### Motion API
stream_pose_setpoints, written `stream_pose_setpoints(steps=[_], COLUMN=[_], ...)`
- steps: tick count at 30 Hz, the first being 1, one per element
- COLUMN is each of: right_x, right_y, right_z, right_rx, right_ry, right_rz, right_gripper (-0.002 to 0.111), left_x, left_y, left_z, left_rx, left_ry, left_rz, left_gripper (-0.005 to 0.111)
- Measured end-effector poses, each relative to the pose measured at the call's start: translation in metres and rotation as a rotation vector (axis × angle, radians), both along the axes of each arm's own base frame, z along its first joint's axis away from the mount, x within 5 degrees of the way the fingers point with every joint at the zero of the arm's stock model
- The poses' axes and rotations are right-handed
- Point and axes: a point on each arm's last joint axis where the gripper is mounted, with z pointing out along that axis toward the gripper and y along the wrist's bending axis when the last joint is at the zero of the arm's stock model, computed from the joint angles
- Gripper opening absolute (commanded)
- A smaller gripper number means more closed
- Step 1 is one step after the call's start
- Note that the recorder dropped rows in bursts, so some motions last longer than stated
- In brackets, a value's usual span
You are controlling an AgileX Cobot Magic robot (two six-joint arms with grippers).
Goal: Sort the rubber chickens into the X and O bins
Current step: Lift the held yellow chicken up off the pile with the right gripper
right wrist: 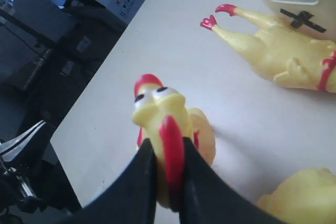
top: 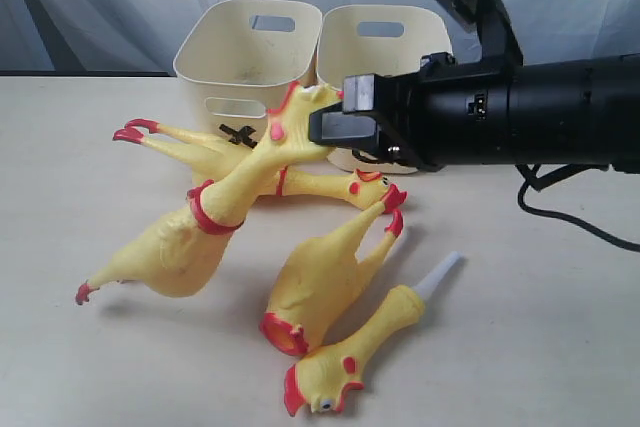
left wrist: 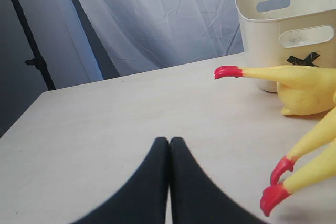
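Rubber chicken (top: 190, 242) hangs by its head from the right gripper (top: 338, 110), whose jaws are pinched nearly closed on it, body slanting down to the table (top: 540, 327) before the X bin (top: 230, 47) (the matching tub (top: 400, 52) alongside keeps its mark hidden from us). We see a second chicken (top: 205, 157) lying at that bin's foot, a third chicken (top: 320, 292) in two pieces (top: 365, 352) nearer the front, and the left gripper (left wrist: 169, 145) fully closed and empty above bare tabletop.
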Motion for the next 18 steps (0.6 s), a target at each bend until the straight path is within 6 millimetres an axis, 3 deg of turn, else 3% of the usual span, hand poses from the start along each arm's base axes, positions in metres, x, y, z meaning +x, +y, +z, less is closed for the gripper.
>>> stream_pose_setpoints(steps=[5,18], right_x=[-0.007,-0.016], right_y=[-0.003,-0.002], right_z=[0.01,0.008], right_rx=[-0.001,-0.071], right_ry=[-0.044,-0.115], right_rz=[0.018,0.143], right_gripper=[-0.001,-0.001], left_x=[0.0,0.0], left_y=[0.0,0.0], left_z=[0.0,0.0], left_rx=[0.0,0.0], left_ry=[0.0,0.0], left_rz=[0.0,0.0], left_gripper=[0.0,0.0])
